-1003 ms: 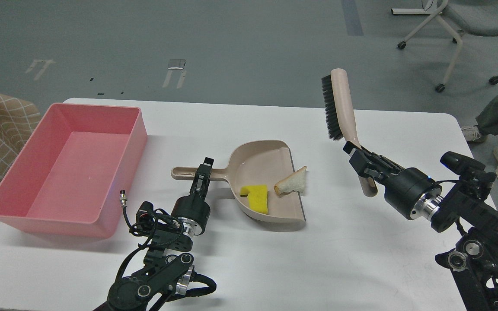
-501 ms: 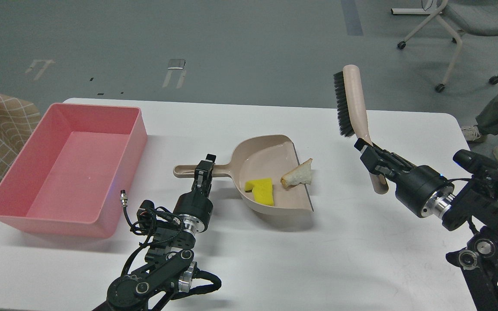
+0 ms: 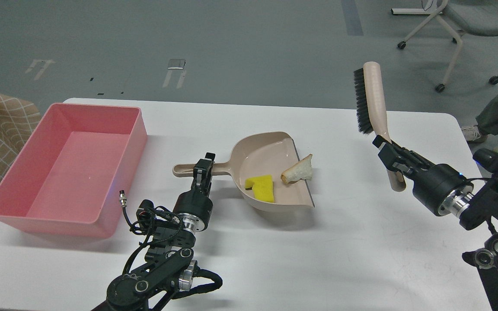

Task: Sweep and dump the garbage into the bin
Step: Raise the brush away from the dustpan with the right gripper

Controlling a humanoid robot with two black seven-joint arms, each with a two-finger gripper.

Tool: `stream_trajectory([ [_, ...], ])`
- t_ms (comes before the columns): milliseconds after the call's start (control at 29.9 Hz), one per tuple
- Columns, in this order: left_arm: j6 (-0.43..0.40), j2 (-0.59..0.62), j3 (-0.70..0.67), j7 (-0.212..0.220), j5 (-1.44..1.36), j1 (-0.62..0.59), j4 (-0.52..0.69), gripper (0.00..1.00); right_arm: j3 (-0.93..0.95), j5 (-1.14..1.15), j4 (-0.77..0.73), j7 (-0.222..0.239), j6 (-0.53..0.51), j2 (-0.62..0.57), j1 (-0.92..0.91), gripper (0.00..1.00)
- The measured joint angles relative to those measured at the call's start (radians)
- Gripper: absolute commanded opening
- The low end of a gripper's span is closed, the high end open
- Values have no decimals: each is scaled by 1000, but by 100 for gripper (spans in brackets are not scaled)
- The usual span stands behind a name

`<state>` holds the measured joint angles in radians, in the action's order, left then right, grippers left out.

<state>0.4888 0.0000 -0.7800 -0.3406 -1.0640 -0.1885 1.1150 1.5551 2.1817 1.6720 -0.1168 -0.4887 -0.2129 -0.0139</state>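
So on my head cam, my left claw is clamped on the handle of the beige dustpan, gripping it roughly midway along the handle. The pan looks lifted off the white table, judging by the shadow under it, with the open lip facing right.

Both bits of garbage sit in the pan, just right of that claw. The yellow sponge block lies flat on the pan floor toward the near side. The bread slice is perched right at the open lip, leaning half over the edge, crust side toward the back. The two pieces are near each other but not touching.

The pink bin sits on the left end of the table, left of my left claw and well apart from the dustpan. The handle's free end points toward it.

My right claw is closed around the handle of the brush, holding it up off the table with the black bristles facing left. It's well to the right of the dustpan and the garbage, touching neither.
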Motion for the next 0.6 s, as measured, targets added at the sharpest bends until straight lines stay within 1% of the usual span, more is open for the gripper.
stream_trajectory([
  [267,0,0,-10,0,19,-9,10,13,47,0,0,-16,0,-70,63,2],
  [602,0,0,-14,0,47,-30,32,13,63,0,3,-23,0,-76,112,2],
])
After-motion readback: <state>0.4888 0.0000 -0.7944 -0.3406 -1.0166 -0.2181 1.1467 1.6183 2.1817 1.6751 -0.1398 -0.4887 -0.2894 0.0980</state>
